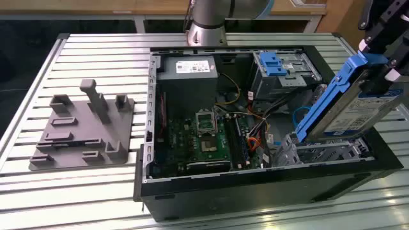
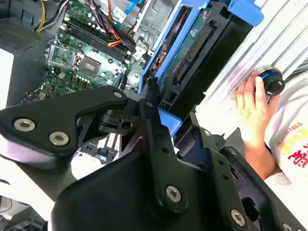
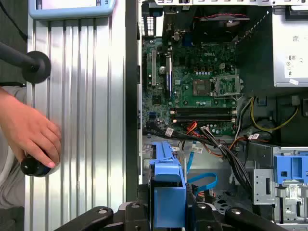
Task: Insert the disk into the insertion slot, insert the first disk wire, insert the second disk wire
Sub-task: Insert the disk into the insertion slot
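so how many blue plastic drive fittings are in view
2: the carrier framing the disk, tilted over the insertion slot; the latch on the cage beyond it. Others may be hidden.

disk (image 1: 353, 111): silver drive with a white label, in a bright blue frame
disk pose: tilted, one end high, low end just over the slot, not yet inside
insertion slot (image 1: 329, 152): grey metal bay with small holes, in the case at the exterior view's right
blue wire (image 1: 296, 118): loose, near the slot
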### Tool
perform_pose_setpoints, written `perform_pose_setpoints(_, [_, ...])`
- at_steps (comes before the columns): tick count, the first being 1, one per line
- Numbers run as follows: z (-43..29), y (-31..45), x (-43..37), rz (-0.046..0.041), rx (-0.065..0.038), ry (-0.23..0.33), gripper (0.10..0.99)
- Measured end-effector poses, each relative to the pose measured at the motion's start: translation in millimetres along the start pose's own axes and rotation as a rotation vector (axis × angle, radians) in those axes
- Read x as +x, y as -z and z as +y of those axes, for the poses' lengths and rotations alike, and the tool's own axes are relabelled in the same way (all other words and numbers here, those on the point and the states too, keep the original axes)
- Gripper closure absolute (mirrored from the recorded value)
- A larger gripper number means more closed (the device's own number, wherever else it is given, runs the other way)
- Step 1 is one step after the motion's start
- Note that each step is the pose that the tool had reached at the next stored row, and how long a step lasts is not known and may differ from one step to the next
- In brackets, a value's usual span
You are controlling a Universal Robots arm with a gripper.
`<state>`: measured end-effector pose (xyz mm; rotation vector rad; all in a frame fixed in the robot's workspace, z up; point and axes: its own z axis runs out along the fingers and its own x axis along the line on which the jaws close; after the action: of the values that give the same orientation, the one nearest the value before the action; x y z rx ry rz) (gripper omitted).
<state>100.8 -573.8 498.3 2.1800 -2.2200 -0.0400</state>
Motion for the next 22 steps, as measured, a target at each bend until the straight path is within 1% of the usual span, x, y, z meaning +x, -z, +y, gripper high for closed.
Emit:
perform_pose_setpoints(14, [0.0,0.0,0.0,-0.0002,0.0,0.0,0.722])
perform_pose_setpoints(15, [0.0,0.1,0.1,-0.0027,0.0,0.0,0.722])
perform_pose_setpoints(16, [0.1,0.0,0.3,-0.0089,0.0,0.0,0.722])
perform_pose_setpoints(19, [0.0,0.0,0.9,-0.0306,0.0,0.001,0.722])
perform_pose_setpoints(22, [0.0,0.0,1.8,-0.0543,-0.001,0.002,0.722])
